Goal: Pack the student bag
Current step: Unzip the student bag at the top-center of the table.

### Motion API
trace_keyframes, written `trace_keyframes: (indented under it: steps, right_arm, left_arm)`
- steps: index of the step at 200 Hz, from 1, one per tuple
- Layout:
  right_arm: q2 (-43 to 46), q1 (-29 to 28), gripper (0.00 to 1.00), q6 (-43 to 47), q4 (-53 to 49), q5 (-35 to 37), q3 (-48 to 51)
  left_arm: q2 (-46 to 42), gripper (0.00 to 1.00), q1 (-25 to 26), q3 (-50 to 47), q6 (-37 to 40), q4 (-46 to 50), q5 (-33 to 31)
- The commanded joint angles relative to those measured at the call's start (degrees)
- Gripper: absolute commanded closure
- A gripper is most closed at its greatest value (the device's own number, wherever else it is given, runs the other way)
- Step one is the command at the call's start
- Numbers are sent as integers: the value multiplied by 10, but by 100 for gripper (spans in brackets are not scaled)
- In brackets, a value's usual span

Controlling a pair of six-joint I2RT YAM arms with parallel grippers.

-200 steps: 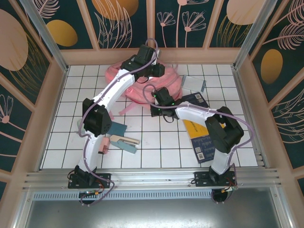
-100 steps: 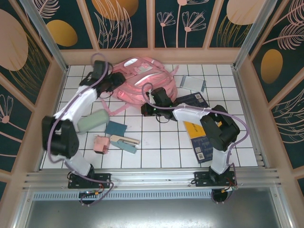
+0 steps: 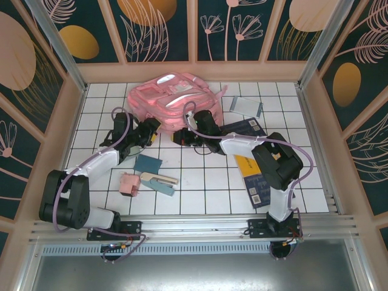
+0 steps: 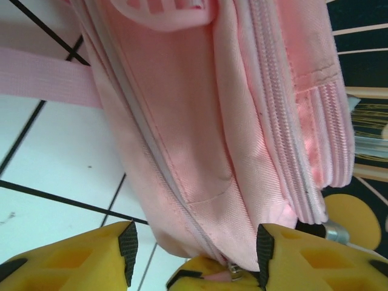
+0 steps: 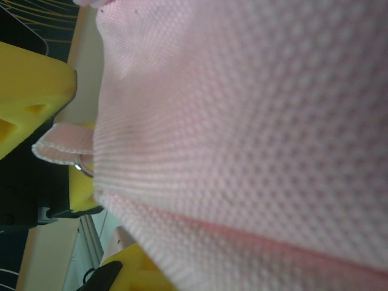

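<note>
Hidden: in the top view we see both arms covering the near edge of the student bag (image 3: 173,100); the right wrist view is blurred pink mesh, very close.
Bag place: at 12 o'clock on the white tiled desk (image 3: 194,182).
Left hand (image 4: 196,248): released, its jaws apart around the bag's 7 o'clock corner, with a gap beside one black pad (image 4: 128,244).
Right hand (image 3: 182,137): clenched at the bag's 5 o'clock edge; whether it pinches fabric we cannot tell.
Textures: soft woven pink cloth, ribbed zip lines, silvery strips.

Items on table (image 3: 200,182) nearside of student bag (image 3: 173,97)
</note>
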State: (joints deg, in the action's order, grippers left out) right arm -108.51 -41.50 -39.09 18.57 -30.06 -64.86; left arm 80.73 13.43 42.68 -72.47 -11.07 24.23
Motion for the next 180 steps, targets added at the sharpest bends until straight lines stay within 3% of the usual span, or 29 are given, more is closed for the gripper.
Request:
trace_keyframes:
  steps: [1,106,130,158,180]
  right_arm:
    - [-3,0,100,-18,67,-24,-12]
    - [-15,-22,100,-3,46,-28,-34]
    - [-19,-31,100,24,11,-11,-50]
    - [-19,-32,100,74,-96,60,-84]
    - [-20,-29,100,107,-173,88,-109]
  left_arm:
    - [5,44,-2,-7,-48,-90,29]
    - [112,52,20,28,-53,-148,42]
    - [131,66,24,63,-23,-116,33]
    - [137,100,23,90,20,-71,20]
    - [129,100,21,100,52,-26,-9]
